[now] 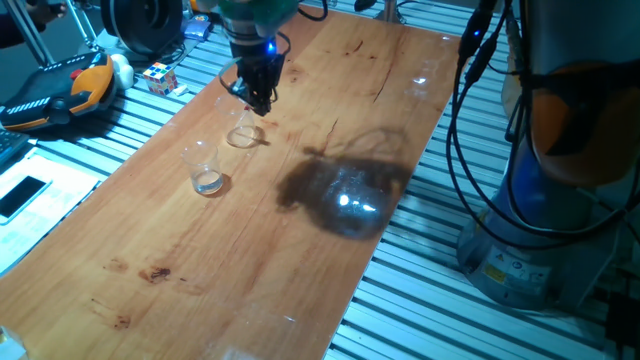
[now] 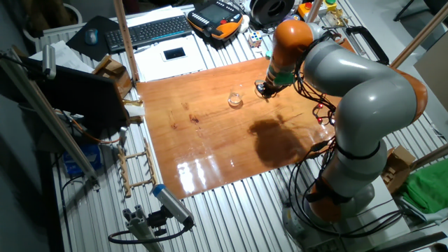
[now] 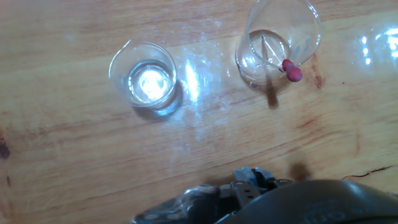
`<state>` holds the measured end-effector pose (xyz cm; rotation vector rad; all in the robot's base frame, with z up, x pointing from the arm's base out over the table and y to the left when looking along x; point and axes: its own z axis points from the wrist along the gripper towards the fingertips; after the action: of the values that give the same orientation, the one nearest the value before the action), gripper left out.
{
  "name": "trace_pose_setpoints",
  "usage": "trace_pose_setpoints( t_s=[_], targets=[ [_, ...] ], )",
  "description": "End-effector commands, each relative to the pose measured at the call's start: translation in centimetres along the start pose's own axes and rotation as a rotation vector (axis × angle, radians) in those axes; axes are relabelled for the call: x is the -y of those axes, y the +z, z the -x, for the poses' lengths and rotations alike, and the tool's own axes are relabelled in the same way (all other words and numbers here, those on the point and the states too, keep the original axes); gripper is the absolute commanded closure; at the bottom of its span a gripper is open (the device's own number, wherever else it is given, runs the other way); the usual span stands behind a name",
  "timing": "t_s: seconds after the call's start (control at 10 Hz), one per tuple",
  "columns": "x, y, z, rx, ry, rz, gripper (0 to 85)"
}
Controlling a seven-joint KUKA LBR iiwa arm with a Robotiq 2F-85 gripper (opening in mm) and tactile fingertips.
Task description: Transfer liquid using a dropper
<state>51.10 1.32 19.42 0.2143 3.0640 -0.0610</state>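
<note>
Leaning in glass (image 3: 278, 43), dropper (image 3: 283, 61) apart from pincer (image 1: 259, 98); pincer state unclear.

— Can you read anything from where you stand?

— No, not a word. The yellow sticker (image 1: 497, 268) on the robot's base, near right, has print on it, but it's too small to read.

— And the orange handheld controller (image 2: 217, 17) at the far side?

— Its screen is dark; its buttons are only specks. The keyboard (image 2: 150, 31) keys are blurred too.
</note>
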Motion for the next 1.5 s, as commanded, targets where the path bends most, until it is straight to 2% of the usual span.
trace_pose_setpoints(
  t_s=[0.0, 0.1, 0.3, 0.4, 0.6, 0.7, 0.8, 1.0, 1.1, 1.2, 1.3, 1.4],
  targets=[
    [0.0, 0.0, 0.0, 0.002, 0.0, -0.016, 84.0],
    [0.1, 0.0, 0.3, 0.003, -0.002, -0.018, 84.0],
    [0.5, 1.2, 1.0, 0.006, -0.042, -0.021, 84.0],
    [1.0, 1.7, 1.1, 0.005, -0.044, 0.009, 84.0],
    [1.3, 2.4, 1.5, 0.004, -0.039, 0.004, 84.0],
    [1.4, 2.5, 2.0, 0.017, -0.029, -0.004, 84.0],
    [1.8, 2.3, 2.5, 0.017, -0.024, -0.002, 84.0],
    [2.6, 2.2, 3.4, 0.007, -0.018, 0.007, 84.0],
    [3.2, 1.9, 3.8, 0.0, -0.004, -0.014, 84.0],
    [3.8, 1.9, 4.2, -0.009, 0.011, -0.02, 84.0],
    [4.4, 1.8, 4.7, -0.02, 0.024, -0.003, 84.0],
    [4.6, 1.7, 5.0, -0.03, 0.025, -0.009, 84.0]
  ],
)
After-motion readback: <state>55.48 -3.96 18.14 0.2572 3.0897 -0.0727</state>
